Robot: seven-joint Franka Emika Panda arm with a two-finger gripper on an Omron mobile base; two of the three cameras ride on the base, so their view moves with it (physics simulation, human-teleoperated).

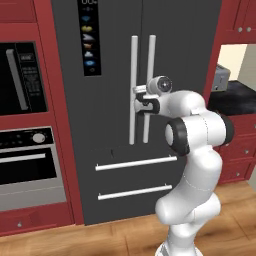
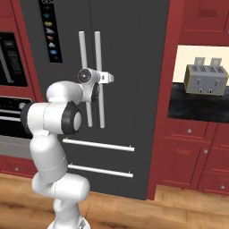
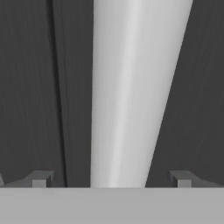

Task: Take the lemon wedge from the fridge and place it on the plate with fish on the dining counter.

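Note:
The fridge (image 1: 110,125) is a tall dark grey two-door unit with both doors closed, so the lemon wedge is hidden. My gripper (image 1: 141,102) is pressed up to the long pale bar handles (image 1: 133,65) at mid height. In the hand view the gripper (image 3: 111,179) stands open, one pale handle (image 3: 131,87) running up between its two fingertips (image 3: 40,178) without either touching it; the door seam lies just left of that handle. From the right base view the gripper (image 2: 95,93) sits over the right-hand handle (image 2: 97,49). The plate with fish and the dining counter are out of view.
Black built-in ovens (image 1: 25,150) in red cabinetry stand left of the fridge. To its right a silver toaster (image 2: 205,79) sits on a black-topped red cabinet (image 2: 197,107). Two fridge drawers (image 1: 135,177) with bar pulls lie below the doors. Wooden floor stretches in front.

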